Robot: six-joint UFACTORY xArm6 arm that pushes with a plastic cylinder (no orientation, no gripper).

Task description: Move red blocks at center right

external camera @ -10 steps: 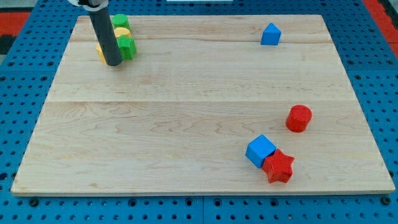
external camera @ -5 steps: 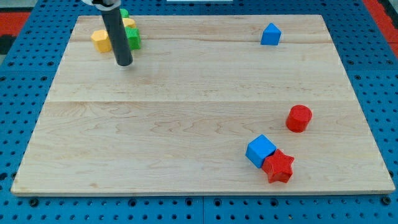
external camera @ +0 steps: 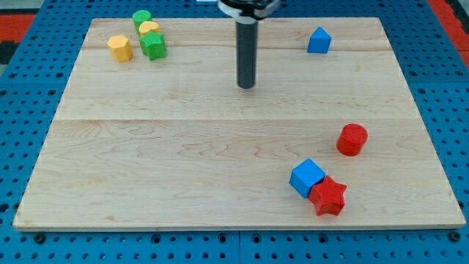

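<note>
A red cylinder block [external camera: 352,139] sits at the view's right, a little below mid-height. A red star block [external camera: 327,196] lies at the lower right, touching a blue cube [external camera: 307,177] on its upper left. My tip [external camera: 246,86] is on the board in the upper middle, far to the upper left of both red blocks and touching no block.
A blue house-shaped block [external camera: 319,40] is at the upper right. At the upper left are a yellow hexagon block [external camera: 119,48], a green star block [external camera: 153,46], a small yellow block [external camera: 149,29] and a green cylinder block [external camera: 141,17]. The wooden board [external camera: 183,161] lies on a blue pegboard.
My tip has slid right from the upper-left cluster to the upper middle of the board. The cluster blocks were uncovered; the red blocks have not moved.
</note>
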